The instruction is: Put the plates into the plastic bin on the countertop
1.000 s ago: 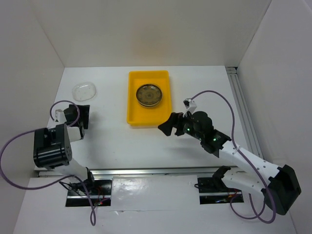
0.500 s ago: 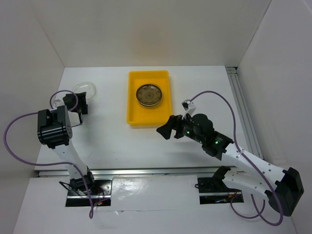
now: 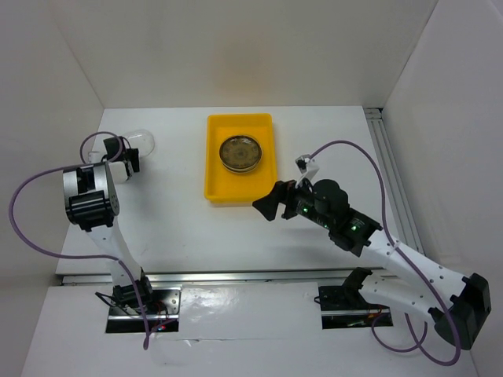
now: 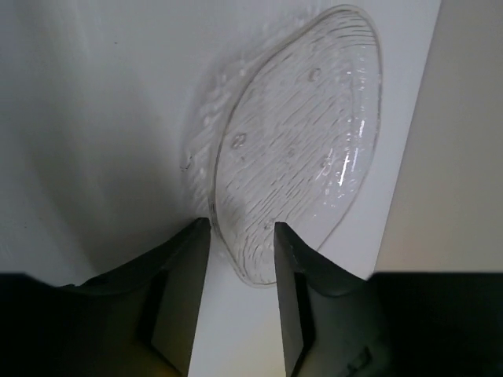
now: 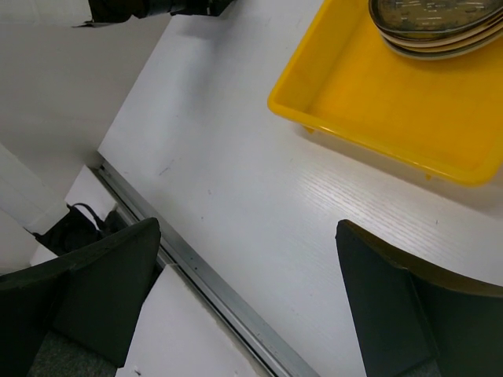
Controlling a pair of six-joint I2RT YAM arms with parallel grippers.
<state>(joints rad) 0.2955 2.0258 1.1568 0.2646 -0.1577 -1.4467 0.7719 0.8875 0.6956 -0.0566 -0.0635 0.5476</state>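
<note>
A clear glassy plate (image 3: 145, 139) lies flat at the far left of the white countertop (image 3: 173, 212), close to the left wall. My left gripper (image 3: 130, 154) is at its near rim. In the left wrist view the ribbed clear plate (image 4: 299, 141) has its rim between the narrowed fingers of my left gripper (image 4: 242, 228), with a gap still showing. The yellow plastic bin (image 3: 220, 177) holds a stack of plates (image 3: 241, 152) with a gold-brown patterned one on top. My right gripper (image 3: 268, 206) hovers wide open and empty by the bin's near right corner (image 5: 377, 102).
White walls close in the countertop on three sides, and the left wall (image 4: 448, 157) is right beside the clear plate. An aluminium rail (image 3: 389, 165) runs along the right side. Another rail (image 5: 196, 271) borders the front edge.
My left gripper has moved away from the front edge to the clear plate, and its jaws have narrowed around the rim. The right arm has shifted only slightly.
</note>
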